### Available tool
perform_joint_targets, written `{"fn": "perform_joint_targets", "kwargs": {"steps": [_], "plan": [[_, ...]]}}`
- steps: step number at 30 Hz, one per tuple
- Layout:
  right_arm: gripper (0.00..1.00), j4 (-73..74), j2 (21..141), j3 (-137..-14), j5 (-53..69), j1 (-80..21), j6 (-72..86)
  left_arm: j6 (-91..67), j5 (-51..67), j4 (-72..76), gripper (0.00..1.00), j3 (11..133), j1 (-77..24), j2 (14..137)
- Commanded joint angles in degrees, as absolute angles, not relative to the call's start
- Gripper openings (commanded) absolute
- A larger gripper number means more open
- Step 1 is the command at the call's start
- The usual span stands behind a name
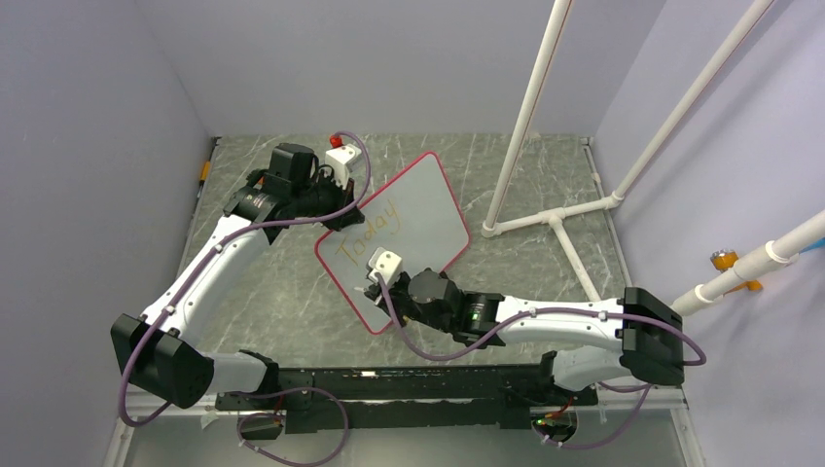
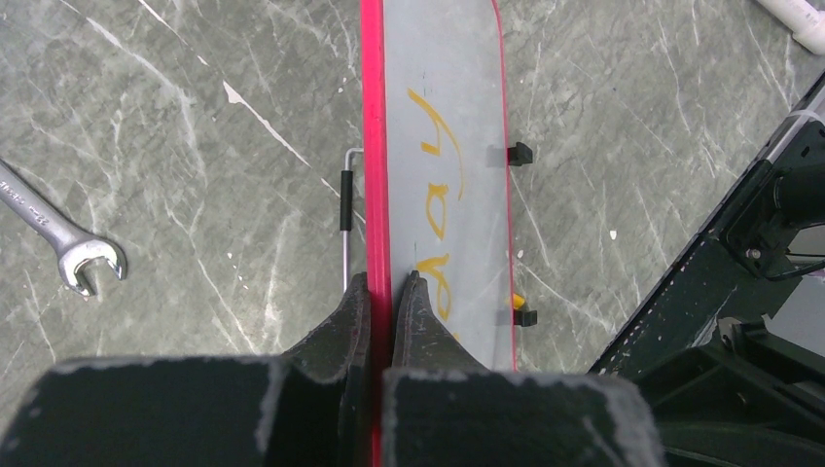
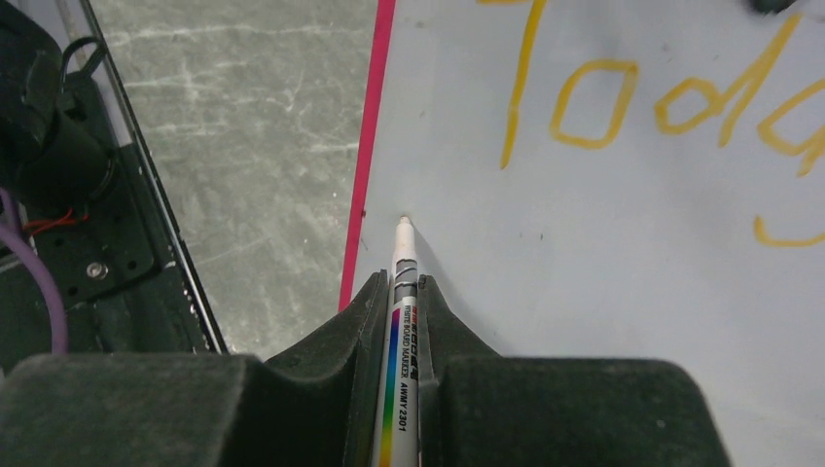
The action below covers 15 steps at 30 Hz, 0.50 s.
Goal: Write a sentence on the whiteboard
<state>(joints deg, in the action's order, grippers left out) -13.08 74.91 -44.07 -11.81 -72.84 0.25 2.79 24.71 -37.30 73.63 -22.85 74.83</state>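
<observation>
The whiteboard [image 1: 420, 216], white with a red-pink frame, lies tilted across the table's middle. It bears one orange-yellow word, "Today" [image 1: 371, 233], also seen in the right wrist view [image 3: 671, 102]. My left gripper [image 1: 336, 207] is shut on the board's red edge [image 2: 374, 175] at its far-left side. My right gripper [image 1: 374, 283] is shut on a white marker [image 3: 401, 321] with a rainbow stripe. The marker's tip [image 3: 403, 225] touches the board below the "T", near the frame's left edge [image 3: 365, 195].
A steel wrench [image 2: 58, 238] and a thin metal hook with a black sleeve [image 2: 344, 199] lie on the marble table left of the board. A white PVC pipe frame [image 1: 545, 216] stands at the right. Two black clips [image 2: 521, 154] sit on the board's edge.
</observation>
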Motion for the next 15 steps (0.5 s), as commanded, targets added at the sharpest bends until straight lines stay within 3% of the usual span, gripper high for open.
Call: {"fn": "perform_joint_targets", "kwargs": {"steps": [1,15], "plan": [[0.0,-17.6,75.4,-47.8,-16.8,-74.0,-1.9,8.6,14.6,-40.1,0.0,72.6,-23.0,76.0],[0.0,-14.8,78.3,-49.3,-19.9,-74.9,-1.8,8.8,14.7,-40.1,0.0,72.7,-23.0,76.0]]}}
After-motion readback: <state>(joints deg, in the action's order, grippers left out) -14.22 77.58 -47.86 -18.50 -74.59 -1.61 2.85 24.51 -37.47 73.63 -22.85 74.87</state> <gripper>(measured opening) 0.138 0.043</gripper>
